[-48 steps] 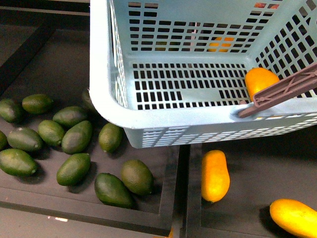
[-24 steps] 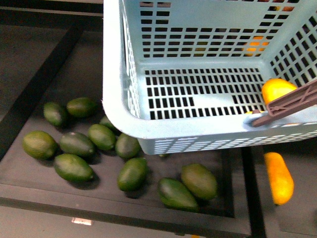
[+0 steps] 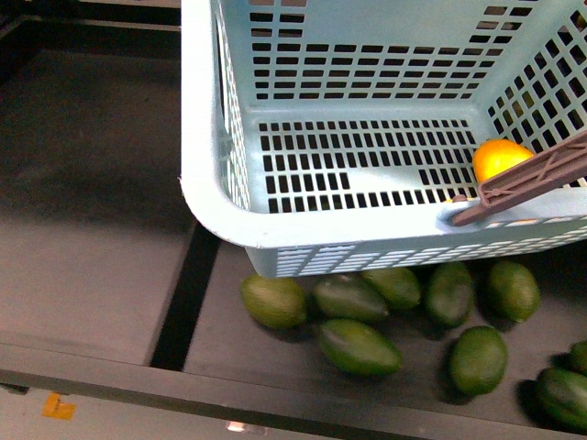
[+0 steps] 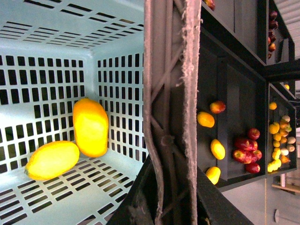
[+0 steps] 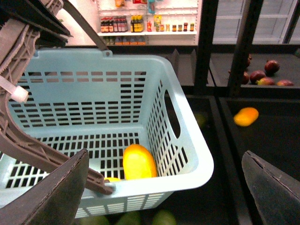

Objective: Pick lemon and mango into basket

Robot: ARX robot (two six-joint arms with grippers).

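The pale turquoise basket [image 3: 197, 137] hangs above the dark shelf and fills the upper front view. Its brown-grey handle [image 3: 537, 172] rises to the right. My left gripper [image 4: 171, 190] is shut on that handle [image 4: 168, 84], which runs straight between its jaws. On the basket floor lie the orange-yellow mango [image 4: 90, 126] and, touching it, the brighter yellow lemon [image 4: 51, 160]. From the front only the mango [image 3: 500, 156] shows, behind the handle. My right gripper [image 5: 164, 185] is open, empty and just outside the basket's near rim, with the mango [image 5: 139, 161] beyond it.
Several dark green fruits [image 3: 358, 346] lie in the black tray beneath the basket. A tray divider [image 3: 183, 293] runs below the basket's left corner. Red apples [image 4: 248, 145] and yellow fruits [image 4: 217, 149] fill side shelves. One orange fruit [image 5: 246, 116] lies alone on a shelf.
In the front view the shelf has slid rightward under the basket. The green fruits now lie below it from near its left corner to the right edge of the view, and the loose orange fruits have left view. The handle stays gripped.
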